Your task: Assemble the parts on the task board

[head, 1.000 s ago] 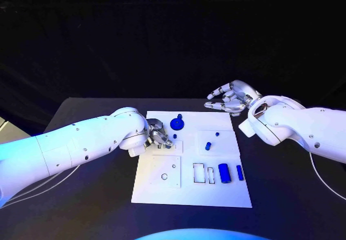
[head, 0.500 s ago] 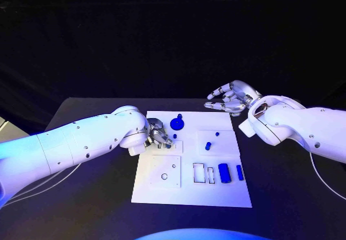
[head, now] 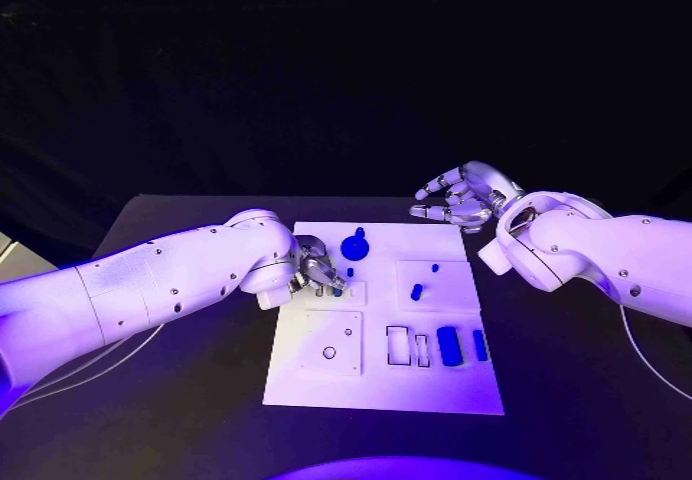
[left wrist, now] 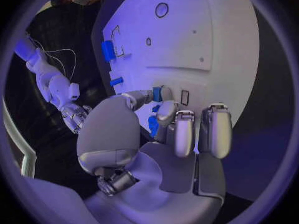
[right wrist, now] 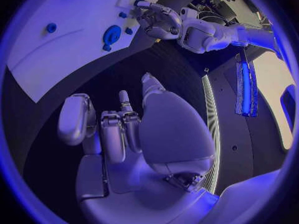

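The white task board (head: 382,385) lies in the middle of the black desk (head: 173,400), with bare desk showing on both of its long sides and along its near edge. The left robot hand (head: 317,272) sits over the board's left edge, near the far end. The right robot hand (head: 459,200) hovers just past the board's far right corner, over the dark desk.

In the left wrist view, the left robot hand (left wrist: 159,129) has its fingers curled together, and a small blue part (left wrist: 163,93) is pinched at the fingertips, right above the board. The right robot hand (right wrist: 121,129) holds nothing; its fingers are loosely bent and apart.

On the board, a round blue knob (head: 355,247) stands near the far edge, a small blue peg (head: 417,292) lies in the middle right, and two blue cylinders (head: 450,345) lie side by side near the right edge.

The left robot hand partly hides the board beneath it in the head view, and I cannot tell whether the pinched part touches the board.
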